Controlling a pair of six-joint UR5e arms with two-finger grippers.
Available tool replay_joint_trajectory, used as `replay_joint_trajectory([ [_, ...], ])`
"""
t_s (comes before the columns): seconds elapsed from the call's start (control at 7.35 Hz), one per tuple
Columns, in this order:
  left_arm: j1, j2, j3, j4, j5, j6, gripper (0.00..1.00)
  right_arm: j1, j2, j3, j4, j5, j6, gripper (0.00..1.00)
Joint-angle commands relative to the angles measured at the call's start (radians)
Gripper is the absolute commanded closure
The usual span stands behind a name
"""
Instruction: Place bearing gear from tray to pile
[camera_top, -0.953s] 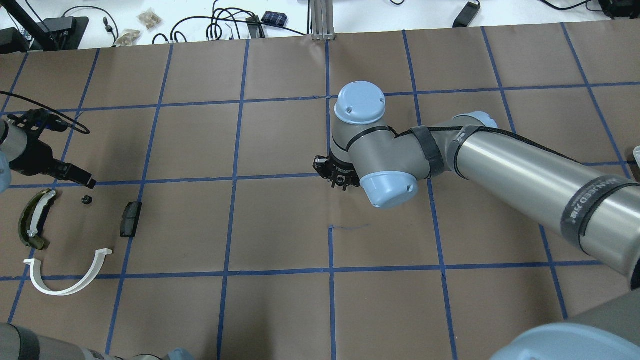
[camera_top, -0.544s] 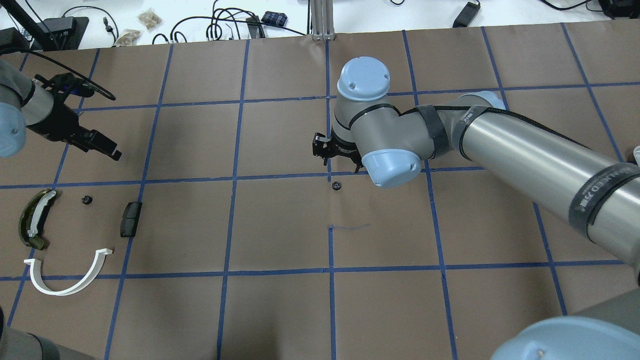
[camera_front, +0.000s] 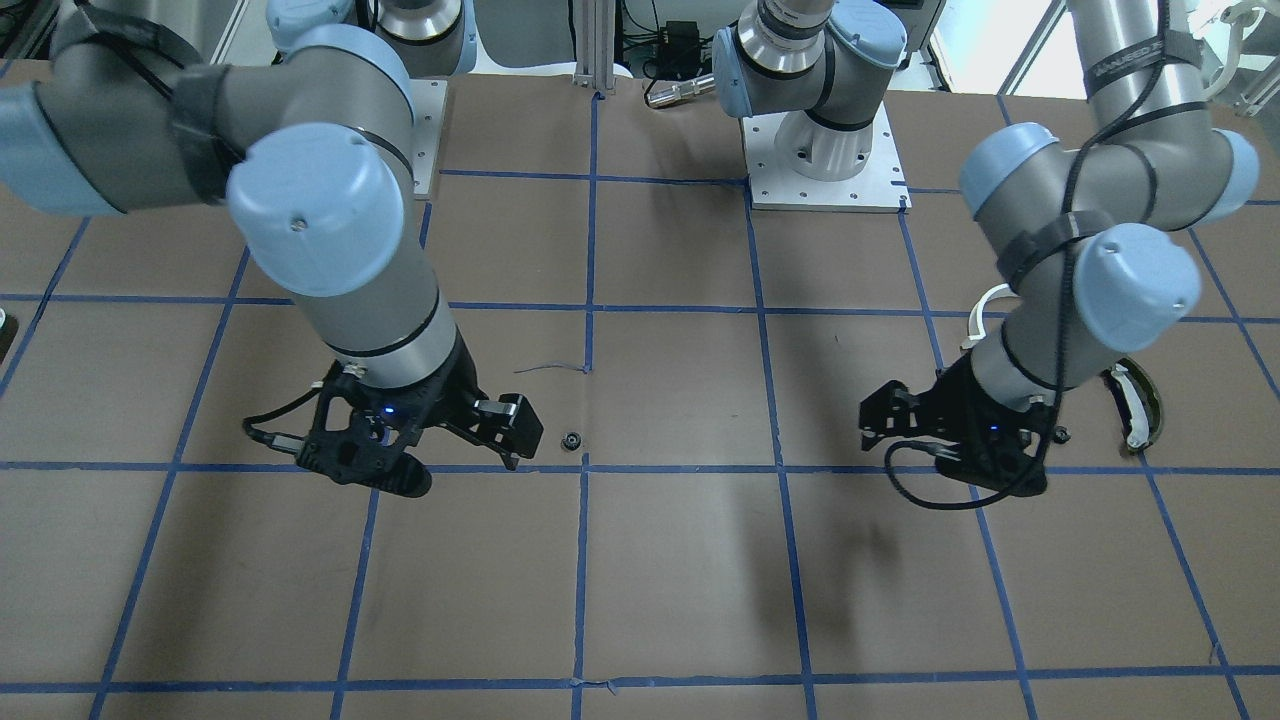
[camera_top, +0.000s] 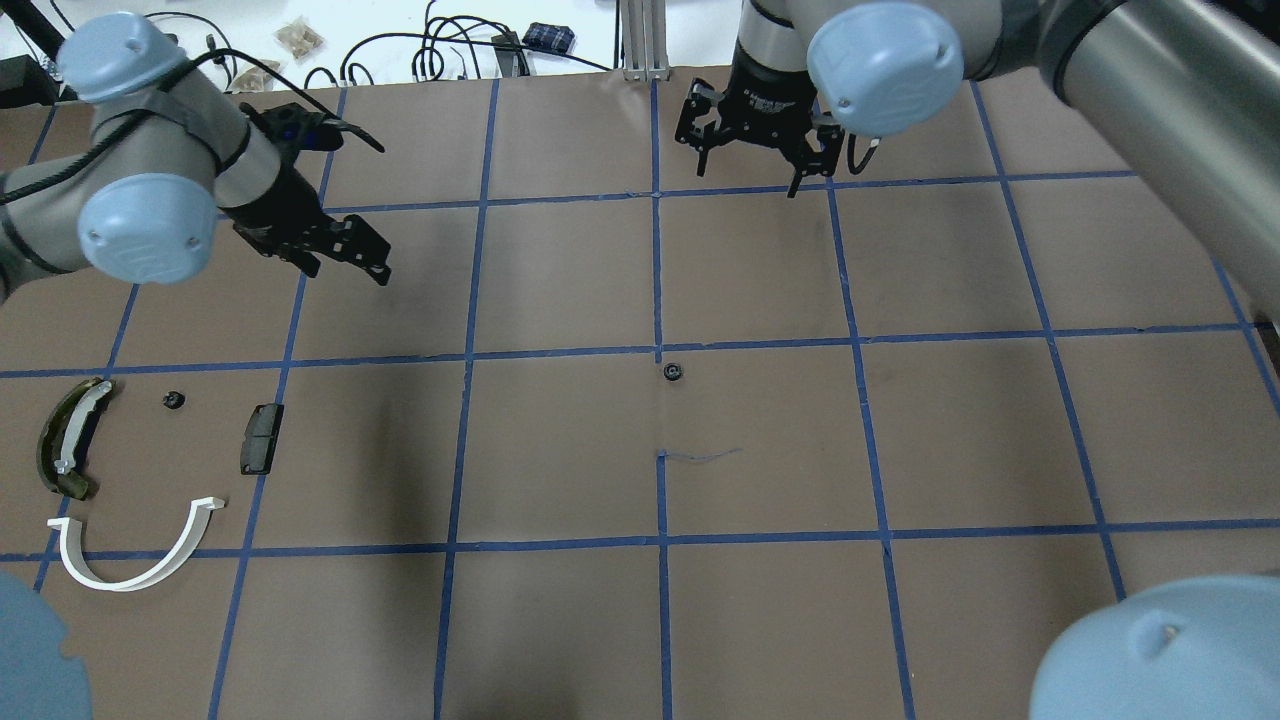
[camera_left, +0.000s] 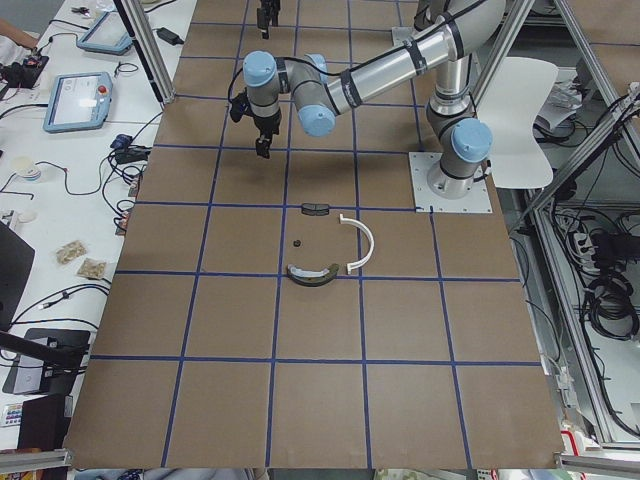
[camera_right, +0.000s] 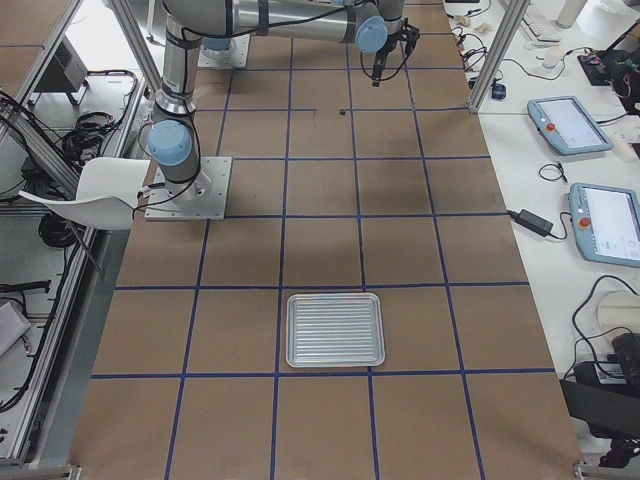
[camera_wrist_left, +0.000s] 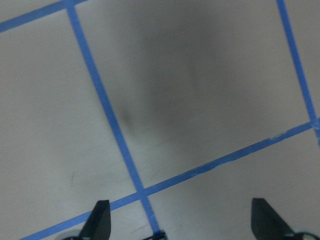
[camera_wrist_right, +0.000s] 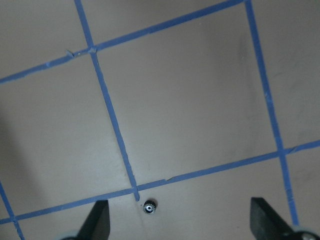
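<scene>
1. Both arms have pulled back toward the top of the overhead frame. The right fingers (camera_front: 515, 437) are spread wide and hold nothing. They have left the bearing gear (camera_top: 673, 372) lying alone on the desk (camera_top: 560, 450) at frame centre, just below a tape crossing.
2. The left fingers (camera_front: 880, 415) are also wide open with nothing between them. They hang at the upper left of the overhead frame, well apart from the pile.
3. The pile sits at the lower left: a white half-ring (camera_top: 130, 583), an olive curved piece (camera_top: 65, 440) and a black block (camera_top: 262, 438). A second small gear (camera_top: 174, 401) lies between the last two.
4. A second ago the right wrist covered the centre spot and hid the gear, while the left fingers hovered just beside the small gear in the pile. Half a second ago the centre gear was already uncovered and both arms were rising.
5. The gear is off the tray (camera_right: 335, 330) but well apart from the pile. We judge this a mid-desk drop for the left arm to collect, so the task is roughly halfway done.
</scene>
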Motion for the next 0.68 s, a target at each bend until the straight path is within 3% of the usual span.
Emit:
replay_joint_trajectory([
  [0.0,-0.274,-0.031,0.001,0.121,-0.006,-0.450,0.00,-0.067,-0.090,-0.074,0.219,-0.071,-0.119,0.00],
  [0.14,-0.364,-0.074,-0.001,0.230,-0.004,-0.576,0.00,-0.098,-0.171,-0.060,0.298,-0.070,-0.175,0.00],
  [0.27,-0.431,-0.115,0.002,0.276,0.010,-0.646,0.00,-0.112,-0.239,-0.010,0.332,-0.064,-0.284,0.08],
  [0.41,-0.469,-0.160,0.004,0.324,0.011,-0.736,0.00,-0.112,-0.274,0.108,0.233,-0.068,-0.292,0.10],
  [0.54,-0.520,-0.193,0.007,0.350,0.016,-0.799,0.00,-0.112,-0.328,0.215,0.058,-0.070,-0.307,0.04],
])
